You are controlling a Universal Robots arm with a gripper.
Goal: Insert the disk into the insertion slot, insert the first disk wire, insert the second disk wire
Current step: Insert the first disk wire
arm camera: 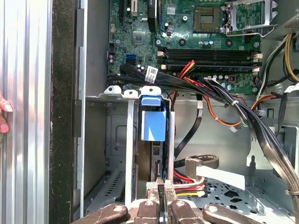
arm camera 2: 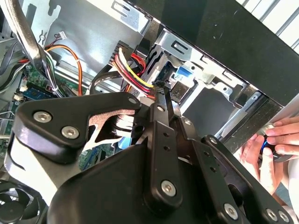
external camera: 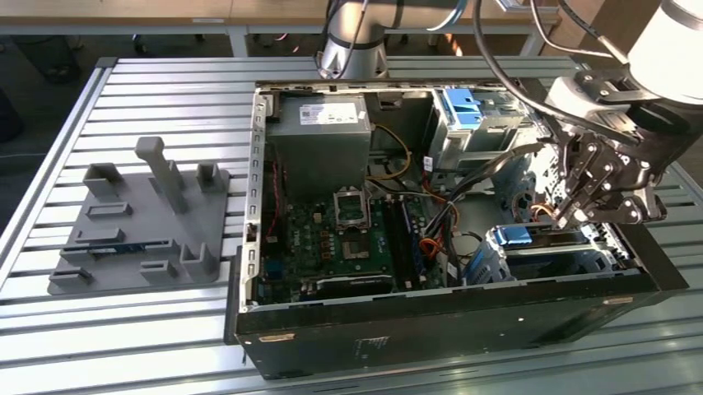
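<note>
While inside insertion slot [arm camera: 96, 140], disk [arm camera: 153, 125] upright

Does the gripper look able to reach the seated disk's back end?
Probably yes: the gripper sits right at the disk in the insertion slot, the case side is open, and the coloured wires lie just beside it.

Sunlit slatted metal table [external camera: 165, 90]; wooden desk [external camera: 132, 8] behind

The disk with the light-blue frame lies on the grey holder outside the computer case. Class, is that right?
Not right. The disk with the light-blue frame does not lie on the grey holder. It sits in the insertion slot inside the computer case, as the first wrist view shows.
</note>
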